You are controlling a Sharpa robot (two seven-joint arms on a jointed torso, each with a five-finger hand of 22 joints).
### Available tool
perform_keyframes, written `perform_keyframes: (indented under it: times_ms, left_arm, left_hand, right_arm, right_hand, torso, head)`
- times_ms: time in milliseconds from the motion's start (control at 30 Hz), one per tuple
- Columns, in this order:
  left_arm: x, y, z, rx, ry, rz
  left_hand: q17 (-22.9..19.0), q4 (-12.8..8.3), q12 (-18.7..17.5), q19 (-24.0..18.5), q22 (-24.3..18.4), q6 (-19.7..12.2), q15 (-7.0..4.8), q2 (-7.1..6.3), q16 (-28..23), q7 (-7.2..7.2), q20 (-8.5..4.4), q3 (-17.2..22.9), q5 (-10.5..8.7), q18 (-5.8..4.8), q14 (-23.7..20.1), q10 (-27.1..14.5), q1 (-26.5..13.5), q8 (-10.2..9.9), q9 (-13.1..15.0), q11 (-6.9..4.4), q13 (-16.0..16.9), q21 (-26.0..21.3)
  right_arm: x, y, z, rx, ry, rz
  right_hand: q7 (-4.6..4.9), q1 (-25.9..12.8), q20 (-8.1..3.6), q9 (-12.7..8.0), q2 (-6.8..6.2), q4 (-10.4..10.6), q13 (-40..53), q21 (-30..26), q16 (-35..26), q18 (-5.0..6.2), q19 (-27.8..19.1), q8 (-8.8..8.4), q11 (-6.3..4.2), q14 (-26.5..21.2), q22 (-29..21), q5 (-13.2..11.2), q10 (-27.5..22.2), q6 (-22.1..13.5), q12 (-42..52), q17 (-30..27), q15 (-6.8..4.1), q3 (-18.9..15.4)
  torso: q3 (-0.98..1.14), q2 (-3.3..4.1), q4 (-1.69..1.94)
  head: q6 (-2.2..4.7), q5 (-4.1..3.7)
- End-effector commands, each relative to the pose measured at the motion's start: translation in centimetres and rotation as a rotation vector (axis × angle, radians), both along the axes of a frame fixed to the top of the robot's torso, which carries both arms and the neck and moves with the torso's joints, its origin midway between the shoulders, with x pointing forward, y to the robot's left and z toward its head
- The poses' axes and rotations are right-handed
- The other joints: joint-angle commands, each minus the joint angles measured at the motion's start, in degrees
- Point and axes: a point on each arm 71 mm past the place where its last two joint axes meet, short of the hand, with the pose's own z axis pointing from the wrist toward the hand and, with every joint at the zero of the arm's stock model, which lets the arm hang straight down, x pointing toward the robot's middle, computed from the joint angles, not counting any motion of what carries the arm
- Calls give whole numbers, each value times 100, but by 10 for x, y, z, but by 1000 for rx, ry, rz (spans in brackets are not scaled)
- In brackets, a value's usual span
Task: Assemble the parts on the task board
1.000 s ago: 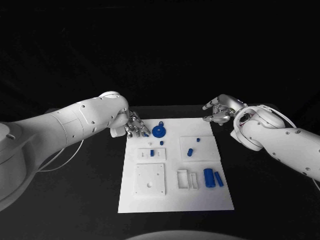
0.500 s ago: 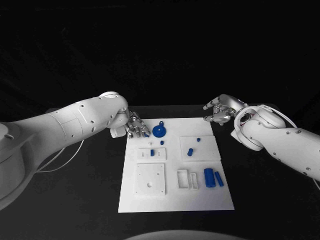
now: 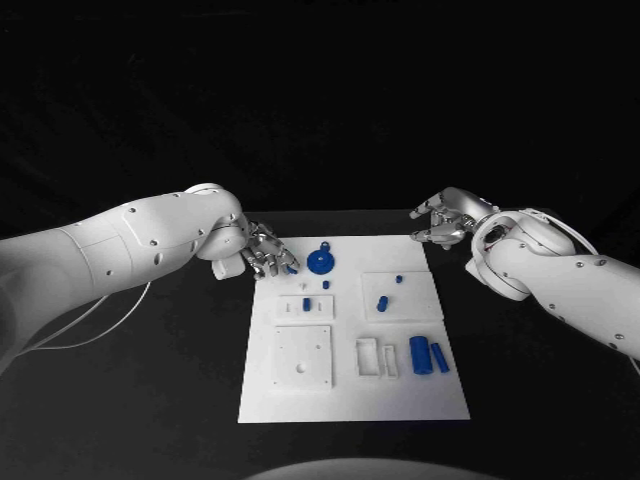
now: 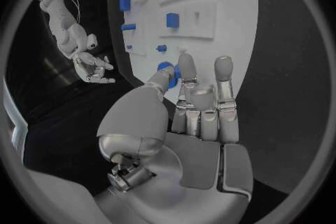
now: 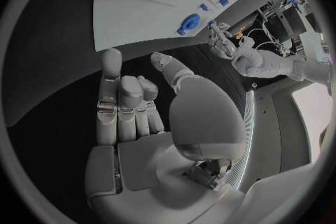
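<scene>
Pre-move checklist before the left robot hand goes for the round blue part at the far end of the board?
1. Left robot hand free: no. It holds a small blue part; its fingers are curled over the task board's far left corner.
2. Round blue part reachable: ok. It lies flat on the board just beyond the left fingers, nothing on top.
3. Contact with the part: cannot tell. In the left wrist view the fingertips overlap it.
4. Right robot hand out of the way: ok. It holds nothing and hovers off the board's far right corner.
5. Other parts undisturbed: ok. The two blue cylinders lie side by side near the board's right edge.
</scene>
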Motion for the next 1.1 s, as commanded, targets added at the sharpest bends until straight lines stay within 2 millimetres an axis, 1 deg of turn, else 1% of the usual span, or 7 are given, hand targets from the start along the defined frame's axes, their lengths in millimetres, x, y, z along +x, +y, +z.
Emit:
perform_keyframes:
  times_ms: [33, 100, 233, 400, 667, 733, 1100]
  left_arm:
    - [-7, 1, 5, -37, -30, 56]
    - [-11, 2, 7, -37, -39, 53]
    - [-25, 5, 9, -32, -64, 41]
    - [-36, 7, 9, -17, -93, 31]
    - [-52, 7, 3, 22, -140, 14]
    - [-54, 6, 0, 30, -143, 11]
    - [-62, 1, -12, 61, -118, -15]
  left_hand:
    - [17, -542, 46, 51, 97, 187, 2, 37, 5, -107, -15, 505, 71, 41, 60, 287, -9, 45, 27, -50, -65, 42]
    - [24, -554, 63, 56, 96, 201, 0, 34, 2, -110, -17, 512, 85, 42, 71, 288, -10, 42, 30, -54, -83, 42]
    - [48, -581, 125, 79, 95, 241, -7, 27, -21, -120, -22, 537, 149, 46, 106, 289, -33, 41, 41, -64, -170, 42]
    - [53, -595, 144, 90, 93, 254, -10, 24, -39, -123, -23, 547, 154, 51, 121, 291, -37, 40, 45, -67, -216, 39]
    - [76, -602, 180, 114, 95, 270, -11, 14, -53, -130, -19, 552, 161, 64, 150, 291, -32, 38, 34, -78, -262, 45]
    - [66, -602, 172, 116, 95, 265, -12, 15, -61, -130, -18, 554, 158, 69, 148, 288, -27, 37, 32, -84, -271, 45]
    - [90, -591, 205, 134, 95, 265, -15, 16, -69, -130, -18, 557, 149, 81, 171, 291, -3, 38, 11, -90, -284, 46]
  right_arm:
    - [0, 0, -1, -11, 4, 7]
    - [0, 0, -1, -11, 4, 7]
    - [1, 0, -1, -11, 6, 7]
    - [1, 0, -2, -12, 8, 7]
    - [1, 1, -4, -12, 9, 7]
    - [1, 2, -4, -11, 9, 8]
    - [1, 4, -5, -13, 15, 13]
  right_hand:
    - [5, -46, -29, -3, 9, -2, -6, -3, -35, 40, 187, -7, -20, 5, -5, 9, -12, 53, -25, 2, -20, 21]
    - [5, -46, -29, -3, 9, -2, -6, -3, -35, 40, 187, -7, -20, 5, -5, 9, -12, 53, -25, 2, -20, 21]
    - [5, -46, -29, -3, 9, -2, -6, -3, -35, 40, 187, -7, -20, 5, -5, 9, -12, 53, -25, 2, -20, 21]
    - [5, -46, -29, -3, 9, -2, -6, -3, -35, 40, 187, -7, -20, 5, -5, 9, -12, 53, -25, 2, -20, 21]
    - [6, -45, -29, -3, 12, -3, -3, -1, -35, 40, 187, -8, -20, 5, -8, 8, -10, 51, -21, 3, -20, 26]
    - [6, -44, -30, -3, 16, -6, 4, 5, -36, 38, 187, -8, -20, 6, -13, 7, -6, 47, -14, 6, -21, 35]
    - [6, -44, -30, -3, 16, -6, 4, 5, -36, 38, 187, -8, -20, 6, -13, 7, -6, 47, -14, 6, -21, 35]
  torso:
    - [-13, -35, 37]
    - [-15, -40, 41]
    - [-34, -56, 56]
    - [-40, -54, 51]
    - [-29, -51, 55]
    - [-25, -51, 46]
    - [-26, -39, 33]
  head:
    - [-16, 15]
    - [-23, 20]
    - [-56, 16]
    - [-82, 14]
    - [-99, 44]
    - [-94, 50]
    - [-112, 37]
